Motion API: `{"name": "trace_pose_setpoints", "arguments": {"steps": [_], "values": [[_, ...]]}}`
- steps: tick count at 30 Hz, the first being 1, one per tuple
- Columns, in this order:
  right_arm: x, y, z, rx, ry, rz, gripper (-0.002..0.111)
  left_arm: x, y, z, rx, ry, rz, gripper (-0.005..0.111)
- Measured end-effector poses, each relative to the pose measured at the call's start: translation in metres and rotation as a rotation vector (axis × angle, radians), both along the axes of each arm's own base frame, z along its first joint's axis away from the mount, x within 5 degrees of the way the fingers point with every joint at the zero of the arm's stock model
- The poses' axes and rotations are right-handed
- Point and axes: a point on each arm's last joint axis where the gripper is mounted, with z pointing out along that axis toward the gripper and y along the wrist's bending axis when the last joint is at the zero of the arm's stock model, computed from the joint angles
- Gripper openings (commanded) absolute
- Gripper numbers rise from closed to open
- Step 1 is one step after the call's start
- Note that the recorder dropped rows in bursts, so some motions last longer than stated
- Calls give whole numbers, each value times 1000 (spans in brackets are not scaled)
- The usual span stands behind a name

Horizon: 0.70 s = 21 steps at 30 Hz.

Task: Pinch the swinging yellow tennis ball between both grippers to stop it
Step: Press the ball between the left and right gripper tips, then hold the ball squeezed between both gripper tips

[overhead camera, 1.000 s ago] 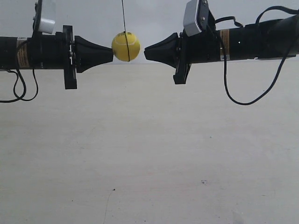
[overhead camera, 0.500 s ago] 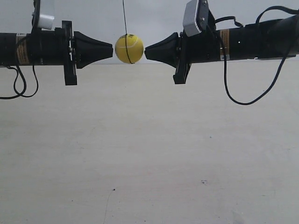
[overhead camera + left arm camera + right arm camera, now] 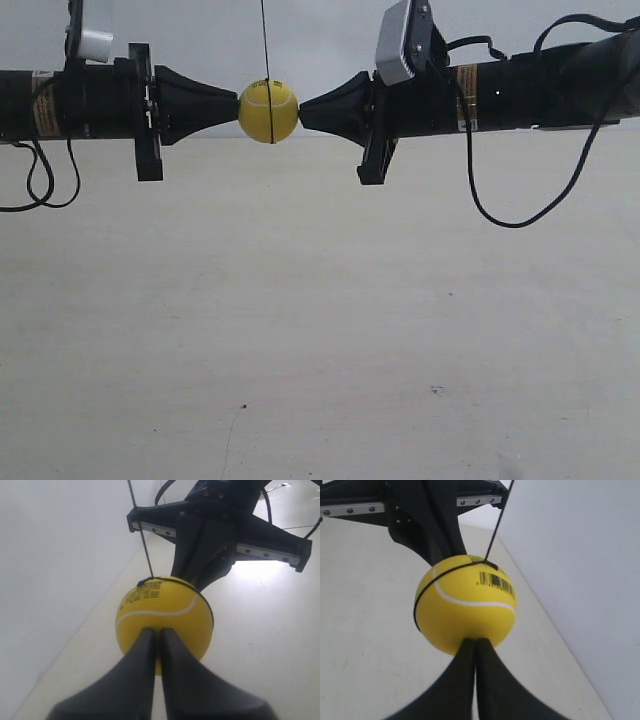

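Two clenched tips bear on one ball: nearest the left wrist camera, the left gripper [image 3: 156, 632], fingers closed together, butts against the yellow tennis ball [image 3: 165, 615] hanging on its string [image 3: 141, 530], and beyond it the right gripper [image 3: 476, 642], equally clenched, presses the opposite side. Such narrow points could slip on the round, fuzzy surface, and an off-centre push might squirt the ball out sideways.

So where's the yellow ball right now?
In the exterior view the ball hangs on its string near the top, left of centre, pressed between the tips of the left gripper and the right gripper.
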Motion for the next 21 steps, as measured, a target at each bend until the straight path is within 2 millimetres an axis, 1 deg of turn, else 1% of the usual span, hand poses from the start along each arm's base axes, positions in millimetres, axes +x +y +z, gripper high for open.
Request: {"name": "trace_pose_setpoints", "arguments": {"steps": [4,11,21], "values": [[1,2,-1,-20,-9,-20,0,2,1,-6,-2,17,6,5],[1,2,-2,-21,-9,-23,0,12,0,-15,-1,23,11,5],[2,2,-2,-27,-9,-35,0,14,-4,-13,10,12,15,5]]}}
